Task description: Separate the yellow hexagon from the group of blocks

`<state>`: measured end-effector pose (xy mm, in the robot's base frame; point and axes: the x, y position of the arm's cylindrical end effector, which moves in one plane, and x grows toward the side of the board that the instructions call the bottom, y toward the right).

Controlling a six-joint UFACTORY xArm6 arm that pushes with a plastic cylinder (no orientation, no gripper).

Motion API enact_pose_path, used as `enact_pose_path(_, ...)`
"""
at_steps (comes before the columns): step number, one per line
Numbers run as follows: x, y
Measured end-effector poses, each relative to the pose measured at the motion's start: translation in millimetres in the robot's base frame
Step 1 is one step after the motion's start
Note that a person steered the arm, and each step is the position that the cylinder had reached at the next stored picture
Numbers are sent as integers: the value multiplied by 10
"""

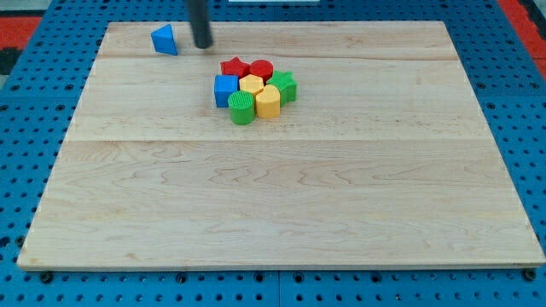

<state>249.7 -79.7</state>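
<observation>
Wooden surface (281, 205), bare across the view's bottom half. Toward the view's top centre, a tight cluster: green cylinder (242, 107) and yellow block (268, 101) nearest; behind them blue cube (225, 89), yellow hexagon (251, 84) in the middle, green block (284, 86) at the view's right. Red star (233, 67) and red cylinder (260, 69) at the back. All touching. Farther, at the view's top left, blue triangular block (165, 39) alone; my tip (203, 46) just beside it on the view's right, well apart from the cluster. No gripper fitted.

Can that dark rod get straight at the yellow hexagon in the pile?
Probably not directly. My tip sits toward the view's top left of the cluster, and the red star and blue cube lie between it and the yellow hexagon, which is ringed by blocks.
</observation>
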Motion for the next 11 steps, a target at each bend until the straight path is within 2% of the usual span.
enact_pose_path(1,218,974)
enact_pose_path(2,1149,1608)
enact_pose_path(3,1495,1527)
enact_pose_path(4,931,1479)
enact_pose_path(5,490,979)
enact_pose_path(7,991,278)
enact_pose_path(8,1362,207)
enact_pose_path(9,1640,208)
enact_pose_path(10,1878,694)
enact_pose_path(11,2410,942)
